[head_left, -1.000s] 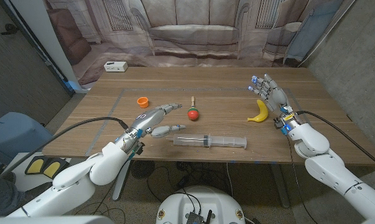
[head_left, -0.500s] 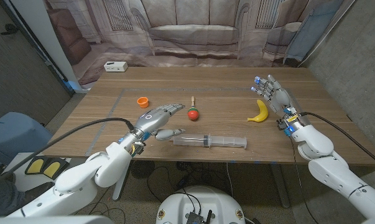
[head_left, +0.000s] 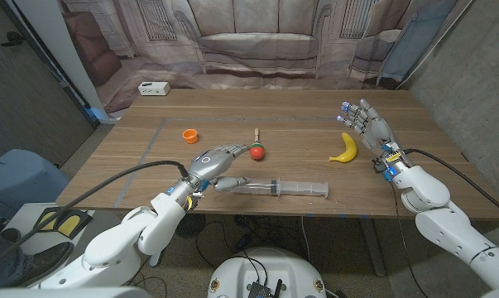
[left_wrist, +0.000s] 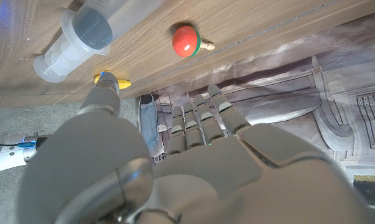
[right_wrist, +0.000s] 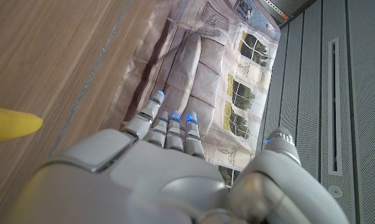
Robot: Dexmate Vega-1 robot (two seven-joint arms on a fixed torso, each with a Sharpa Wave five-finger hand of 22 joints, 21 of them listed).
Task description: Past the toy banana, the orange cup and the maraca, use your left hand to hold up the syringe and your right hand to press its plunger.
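1. the syringe [head_left: 280, 189] lay flat on the table [head_left: 141, 170] in the lower centre of the head view, its barrel end nearest the left hand [head_left: 215, 162].
2. the left hand hovered at that barrel end with fingers extended and close together and the thumb apart; it held nothing, probably positioned for a grasp.
3. the right hand [head_left: 367, 126] stood at the right of the frame, just beside the banana [head_left: 345, 148], fingers spread and holding nothing, apparently waiting for the plunger step.
4. the maraca [head_left: 257, 150] sat just right of the left hand's fingertips; the cup [head_left: 189, 135] sat upper left of it.
5. the left wrist view showed the syringe's plunger end close up, beyond the thumb tip.
6. the head view alone gave the full layout.
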